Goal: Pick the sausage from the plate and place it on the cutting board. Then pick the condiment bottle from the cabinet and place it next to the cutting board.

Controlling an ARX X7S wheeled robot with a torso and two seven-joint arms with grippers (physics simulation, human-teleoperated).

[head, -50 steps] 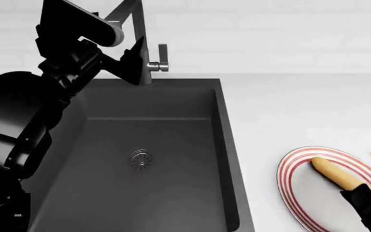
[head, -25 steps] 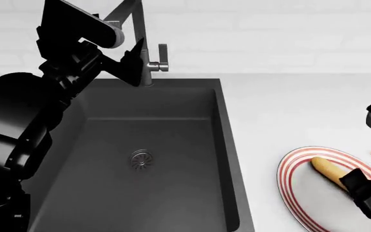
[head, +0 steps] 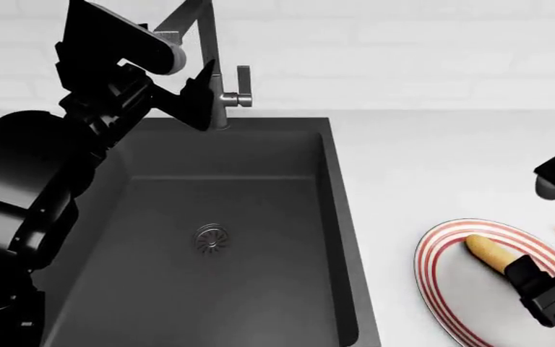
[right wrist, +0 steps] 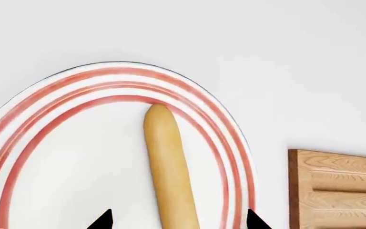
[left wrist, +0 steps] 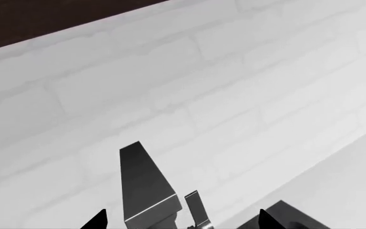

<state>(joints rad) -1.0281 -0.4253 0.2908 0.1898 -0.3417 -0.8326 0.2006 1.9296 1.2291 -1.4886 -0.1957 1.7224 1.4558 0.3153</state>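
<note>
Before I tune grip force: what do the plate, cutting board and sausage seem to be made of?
The plate looks like glazed ceramic: smooth, red-striped rim. The cutting board looks like unfinished wood: visible grain and a routed groove. The sausage is smooth, matte, pale tan, more breadstick-like; whether it is firm can't be told.

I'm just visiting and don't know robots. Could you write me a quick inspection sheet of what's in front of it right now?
Surface: white counter with a dark sink set into it.
Job's things: the sausage lies on the plate, not yet lifted; a corner of the cutting board shows beside the plate. The condiment bottle: nothing seen.
Clutter: nothing seen.
Claws: the right claw is open, its tips either side of the sausage; the left claw is open, raised near the faucet.
Cables: nothing seen.
Surroundings: white brick wall behind the sink.
</note>
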